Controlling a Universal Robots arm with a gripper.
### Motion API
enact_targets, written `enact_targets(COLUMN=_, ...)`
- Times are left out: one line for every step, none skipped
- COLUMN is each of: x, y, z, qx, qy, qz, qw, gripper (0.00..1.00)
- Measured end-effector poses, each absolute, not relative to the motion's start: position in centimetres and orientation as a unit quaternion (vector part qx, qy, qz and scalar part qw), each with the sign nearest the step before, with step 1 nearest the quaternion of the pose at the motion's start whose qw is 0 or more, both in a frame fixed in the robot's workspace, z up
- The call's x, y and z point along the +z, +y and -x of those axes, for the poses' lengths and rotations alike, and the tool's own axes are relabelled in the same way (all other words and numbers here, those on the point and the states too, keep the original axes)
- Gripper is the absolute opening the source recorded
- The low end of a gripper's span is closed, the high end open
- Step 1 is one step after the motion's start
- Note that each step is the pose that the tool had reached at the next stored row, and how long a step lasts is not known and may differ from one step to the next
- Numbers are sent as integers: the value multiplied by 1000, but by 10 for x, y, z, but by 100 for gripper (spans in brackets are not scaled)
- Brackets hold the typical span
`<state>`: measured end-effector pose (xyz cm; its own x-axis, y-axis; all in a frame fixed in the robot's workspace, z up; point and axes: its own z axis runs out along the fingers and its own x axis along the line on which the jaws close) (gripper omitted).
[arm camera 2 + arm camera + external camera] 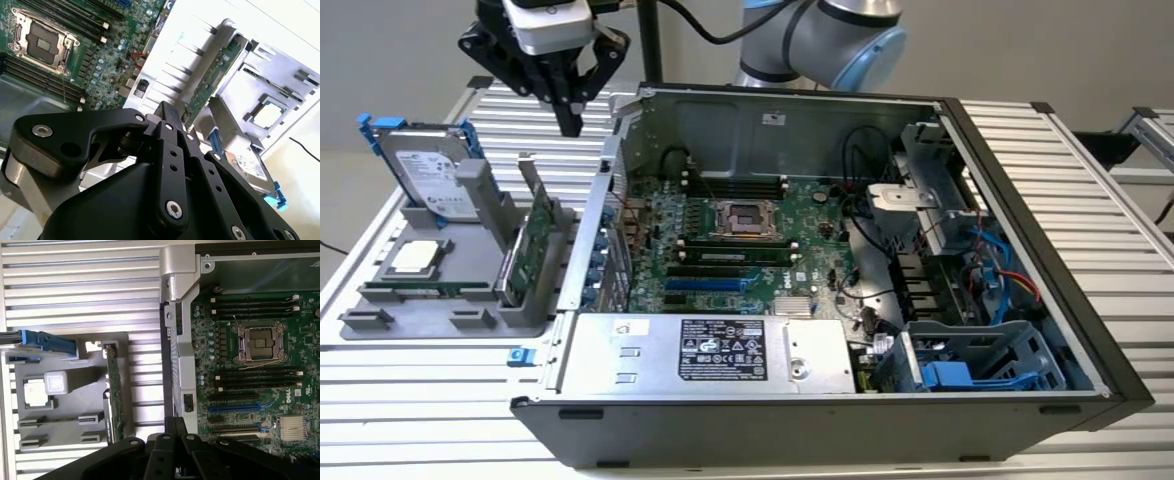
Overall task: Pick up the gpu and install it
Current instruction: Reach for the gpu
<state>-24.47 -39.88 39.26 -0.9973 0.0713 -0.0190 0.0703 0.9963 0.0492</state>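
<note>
The gripper (570, 122) hangs with its jaws pressed together and nothing between them, as far as the exterior view lets me judge. Below the jaws and slightly off to one side, the gpu (534, 240) stands on edge in a slot of the grey holder (400, 325), just beside the open computer case (787, 430). The card is probably stiff, light and fragile. It is best pinched across its thin faces at the upper edge, clear of the connector fingers.
</note>
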Motion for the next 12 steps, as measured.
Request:
enact_targets(x=393, y=-399, z=246, qx=24, qy=999, qz=-35, qw=10, gripper=0)
enact_targets(x=393, y=-399, z=247, qx=24, qy=999, qz=-35, qw=10, gripper=0)
enact_targets(x=393, y=-399, z=249, qx=24, qy=999, qz=-35, qw=10, gripper=0)
enact_targets(x=393, y=-399, z=250, qx=24, qy=999, qz=-35, qw=10, gripper=0)
enact_targets(x=393, y=-399, z=251, qx=24, qy=999, qz=-35, qw=10, gripper=0)
enact_targets(x=393, y=-399, z=252, qx=24, qy=999, qz=-35, qw=10, gripper=0)
enact_targets(x=393, y=-399, z=254, qx=24, qy=999, qz=-35, qw=10, gripper=0)
enact_targets(x=393, y=-399, z=255, qx=24, qy=999, qz=-35, qw=10, gripper=0)
enact_targets(x=393, y=-399, z=256, qx=24, qy=999, qz=-35, qw=10, gripper=0)
enact_targets(x=393, y=-399, z=257, qx=24, qy=999, qz=-35, qw=10, gripper=0)
enact_targets(x=393, y=-399, z=259, qx=24, qy=999, qz=-35, qw=10, gripper=0)
enact_targets(x=393, y=-399, z=260, qx=24, qy=999, qz=-35, qw=10, gripper=0)
